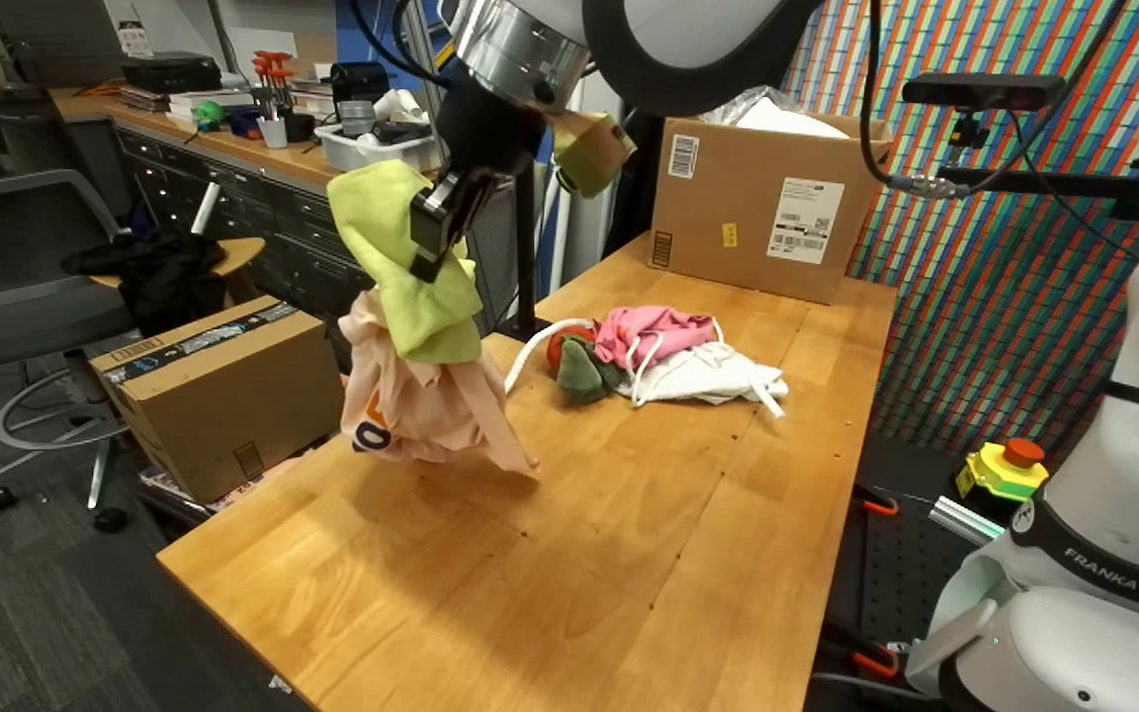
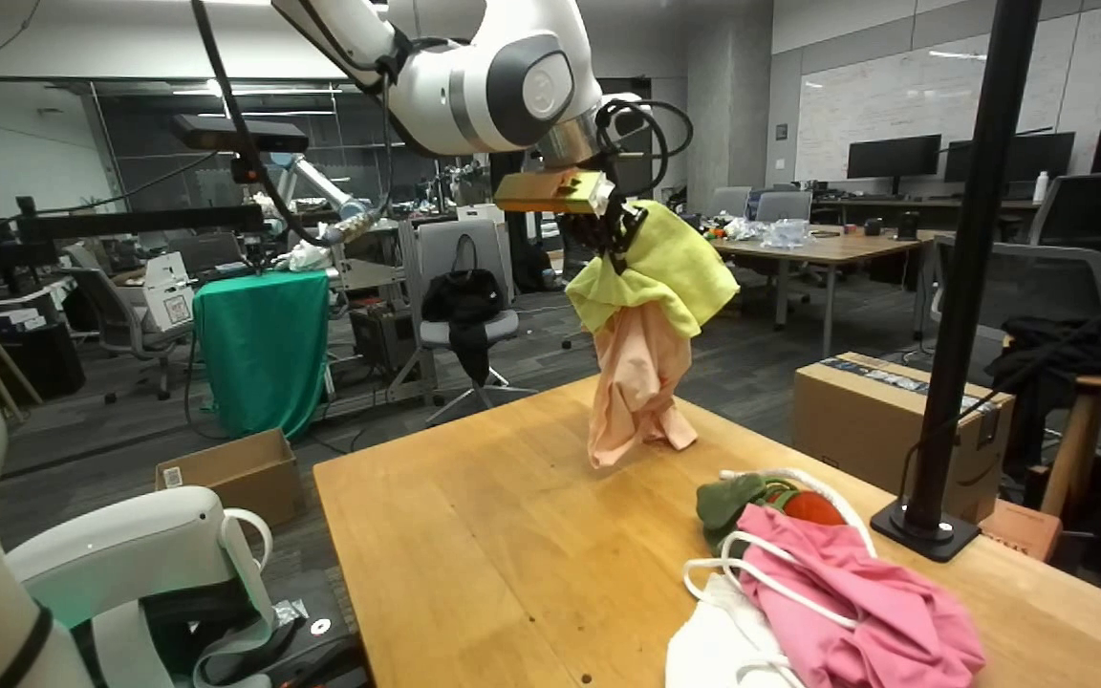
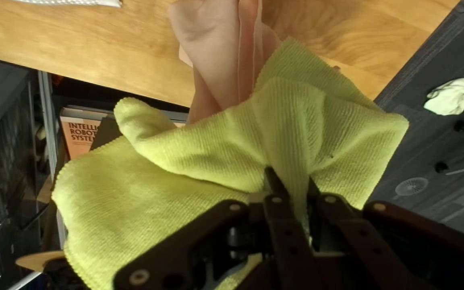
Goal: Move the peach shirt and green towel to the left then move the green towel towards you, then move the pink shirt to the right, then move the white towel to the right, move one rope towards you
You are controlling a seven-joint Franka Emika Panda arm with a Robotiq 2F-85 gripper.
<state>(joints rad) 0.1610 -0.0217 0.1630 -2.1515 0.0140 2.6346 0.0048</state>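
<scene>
my gripper [image 3: 290, 177] is showing black, and the green towel [image 3: 151, 197] is glowing lime yellow-green with fine ribbed lines. the peach shirt [image 1: 431, 410] is looking pale peach-orange, marked in dark blue and orange. the pink shirt [image 2: 866, 612] is beaming bright magenta-pink, while the white towel [image 2: 713, 640] and the rope [image 2: 847, 511] are both showing white. i am seeing dark green and red in the bundle [image 1: 581, 376] and honey-brown grain in the wooden table [image 1: 629, 554]. the wall [image 1: 975, 326] is running in narrow vertical stripes broken into red, green, blue and white blocks.
</scene>
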